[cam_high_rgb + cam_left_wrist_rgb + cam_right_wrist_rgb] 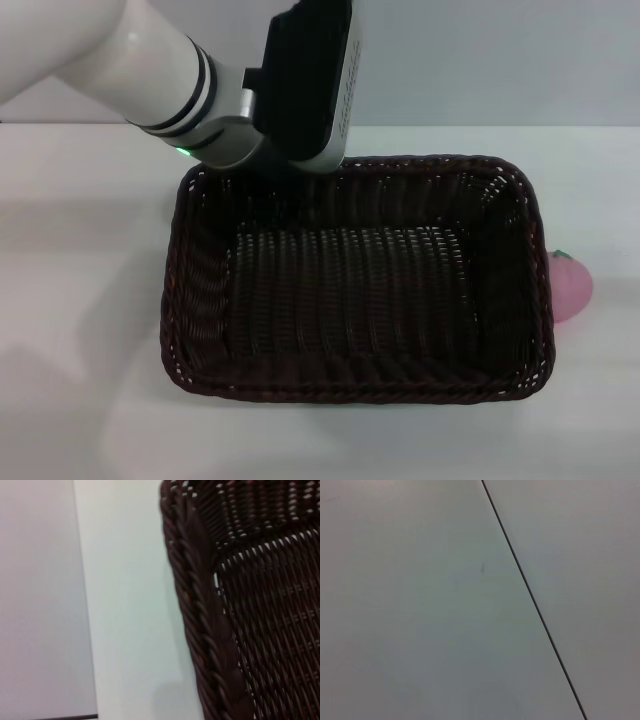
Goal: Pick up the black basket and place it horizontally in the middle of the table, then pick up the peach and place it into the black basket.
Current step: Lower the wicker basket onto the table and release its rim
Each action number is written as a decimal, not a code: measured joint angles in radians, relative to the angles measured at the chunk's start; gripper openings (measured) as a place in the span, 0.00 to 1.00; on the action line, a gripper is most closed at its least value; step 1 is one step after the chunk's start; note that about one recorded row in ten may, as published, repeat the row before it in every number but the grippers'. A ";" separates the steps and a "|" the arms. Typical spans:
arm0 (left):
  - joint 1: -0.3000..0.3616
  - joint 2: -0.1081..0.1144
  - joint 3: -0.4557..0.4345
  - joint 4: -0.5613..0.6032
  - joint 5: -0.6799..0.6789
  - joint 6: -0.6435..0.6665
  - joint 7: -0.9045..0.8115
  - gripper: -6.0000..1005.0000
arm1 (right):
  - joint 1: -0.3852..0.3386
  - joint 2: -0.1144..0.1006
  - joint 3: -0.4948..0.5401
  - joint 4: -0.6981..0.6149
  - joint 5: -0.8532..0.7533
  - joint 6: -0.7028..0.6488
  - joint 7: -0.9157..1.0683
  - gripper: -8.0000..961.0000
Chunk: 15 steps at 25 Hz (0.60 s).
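Note:
The black basket [355,280] lies flat on the white table [80,300], its long side running left to right, near the middle. Its braided rim and woven wall fill the right part of the left wrist view [210,630]. The pink peach [570,285] sits on the table just outside the basket's right rim, partly hidden by it. My left arm reaches in from the upper left, and its gripper [305,165] is at the basket's far rim, fingers hidden behind the black wrist housing. My right gripper is out of view.
The table's far edge [500,125] meets a pale wall. The right wrist view shows only a bare pale surface [420,605] with a thin dark line [535,602] across it.

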 joint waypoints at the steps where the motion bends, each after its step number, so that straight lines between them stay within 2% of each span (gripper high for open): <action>1: 0.000 0.000 0.000 0.000 0.000 0.000 0.000 0.30 | 0.001 0.000 0.000 0.000 0.000 0.000 0.000 0.80; 8: 0.051 0.009 -0.070 0.083 -0.093 -0.017 0.001 0.38 | 0.005 0.000 0.000 0.000 0.000 -0.001 0.000 0.80; 12: 0.055 0.009 -0.075 0.087 -0.096 -0.017 -0.003 0.50 | 0.007 0.000 0.000 0.000 0.000 -0.003 0.000 0.80; 15: 0.102 0.009 -0.102 0.133 -0.133 -0.051 -0.007 0.62 | 0.007 -0.001 -0.001 -0.005 0.000 -0.007 0.000 0.80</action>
